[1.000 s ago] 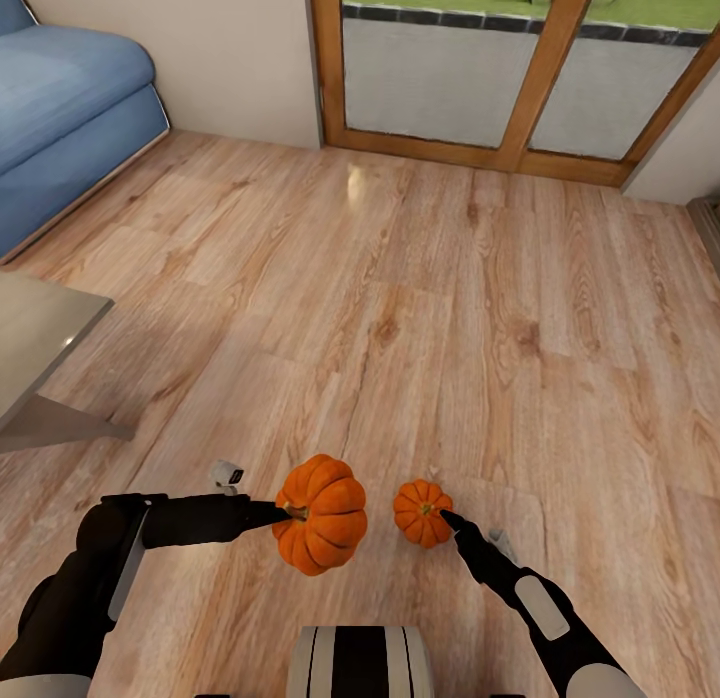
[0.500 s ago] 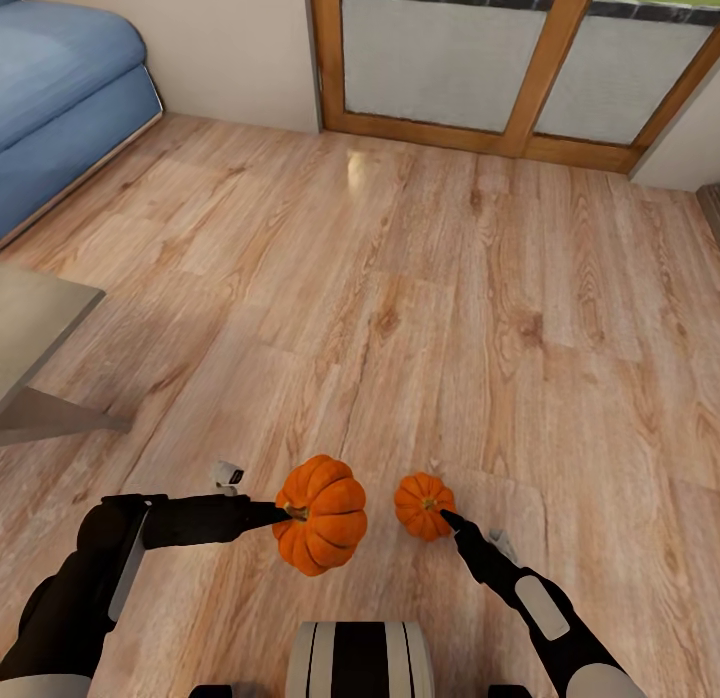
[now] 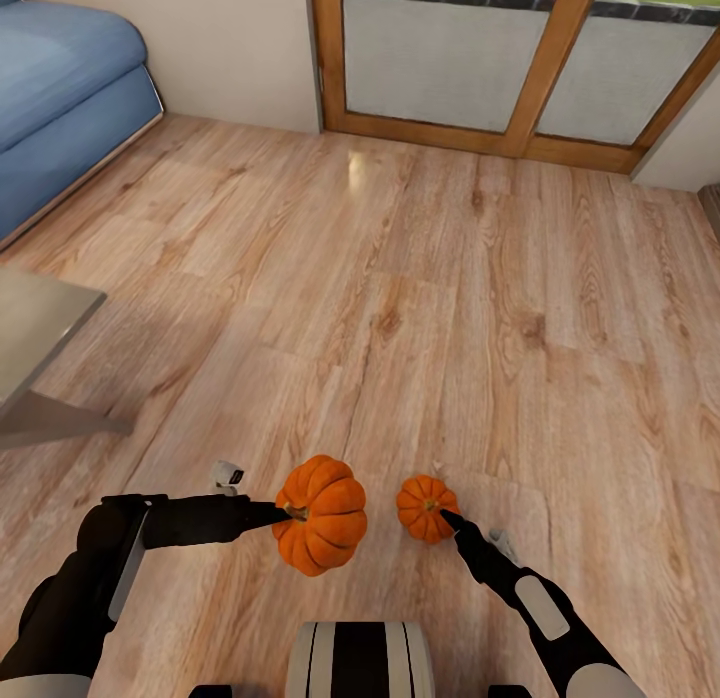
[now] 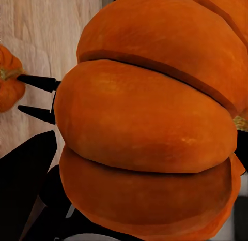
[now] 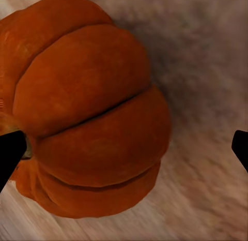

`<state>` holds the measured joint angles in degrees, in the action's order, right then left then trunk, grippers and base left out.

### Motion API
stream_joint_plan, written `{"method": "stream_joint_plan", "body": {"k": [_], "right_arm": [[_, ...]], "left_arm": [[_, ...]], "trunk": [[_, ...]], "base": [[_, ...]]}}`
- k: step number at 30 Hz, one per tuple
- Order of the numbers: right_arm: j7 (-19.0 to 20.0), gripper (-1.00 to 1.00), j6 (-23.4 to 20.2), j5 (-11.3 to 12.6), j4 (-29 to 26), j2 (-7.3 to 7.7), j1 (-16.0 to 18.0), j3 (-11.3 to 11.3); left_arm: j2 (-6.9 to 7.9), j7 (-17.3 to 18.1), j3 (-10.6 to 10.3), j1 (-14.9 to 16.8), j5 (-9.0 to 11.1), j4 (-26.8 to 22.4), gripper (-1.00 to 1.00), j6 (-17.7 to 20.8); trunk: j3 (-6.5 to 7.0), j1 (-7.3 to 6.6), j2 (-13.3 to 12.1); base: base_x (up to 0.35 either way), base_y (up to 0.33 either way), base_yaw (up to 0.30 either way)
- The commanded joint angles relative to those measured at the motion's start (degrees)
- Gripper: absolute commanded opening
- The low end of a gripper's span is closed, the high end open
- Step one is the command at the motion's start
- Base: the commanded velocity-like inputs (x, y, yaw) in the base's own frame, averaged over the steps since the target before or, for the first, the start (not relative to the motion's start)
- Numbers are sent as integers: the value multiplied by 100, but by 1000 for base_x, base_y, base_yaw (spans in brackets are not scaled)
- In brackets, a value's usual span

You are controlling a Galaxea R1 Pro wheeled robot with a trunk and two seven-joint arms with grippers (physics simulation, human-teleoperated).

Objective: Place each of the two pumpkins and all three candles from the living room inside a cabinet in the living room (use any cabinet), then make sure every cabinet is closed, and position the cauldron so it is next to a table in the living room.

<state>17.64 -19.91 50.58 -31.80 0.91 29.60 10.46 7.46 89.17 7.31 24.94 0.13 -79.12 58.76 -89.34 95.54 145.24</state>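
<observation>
The larger orange pumpkin (image 3: 322, 515) hangs above the wooden floor, tipped on its side with its stem toward my left gripper (image 3: 283, 513), which is shut on it. Its ribbed body (image 4: 150, 122) looms close in the left wrist view. The smaller pumpkin (image 3: 427, 508) is just right of it, stem up, at the tip of my right gripper (image 3: 447, 519). In the right wrist view that pumpkin (image 5: 88, 111) lies toward one finger (image 5: 10, 153). The other finger (image 5: 241, 147) stands well clear of it, so the gripper is open. The small pumpkin (image 4: 8, 78) also appears in the left wrist view.
A grey table corner (image 3: 40, 328) juts in at the left. A blue sofa (image 3: 60, 88) stands at the far left. A wood-framed glass door (image 3: 540, 68) closes the far wall. Wooden floor (image 3: 450, 278) stretches ahead. My base (image 3: 360, 660) is at the bottom.
The whole view has shifted slightly up and left, so the camera moved. Both arms hold their pose. The small pumpkin sits a touch further right against the right gripper's tip.
</observation>
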Motion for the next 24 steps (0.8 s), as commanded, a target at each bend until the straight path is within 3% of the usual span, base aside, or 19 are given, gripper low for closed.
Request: {"method": "stream_joint_plan", "body": {"k": [1,24], "right_arm": [[11,100,-47,31,-2,-3,2,26],[5,100,-56,31,-2,-3,2,26]], "left_arm": [[1,26,-4,2,5,-1,-100,65],[-5,13,-15,2,3,0,-100,65]], "trunk": [[-3,0,1],[-3,0,1]], "base": [[83,31,0],[37,34,0]]}}
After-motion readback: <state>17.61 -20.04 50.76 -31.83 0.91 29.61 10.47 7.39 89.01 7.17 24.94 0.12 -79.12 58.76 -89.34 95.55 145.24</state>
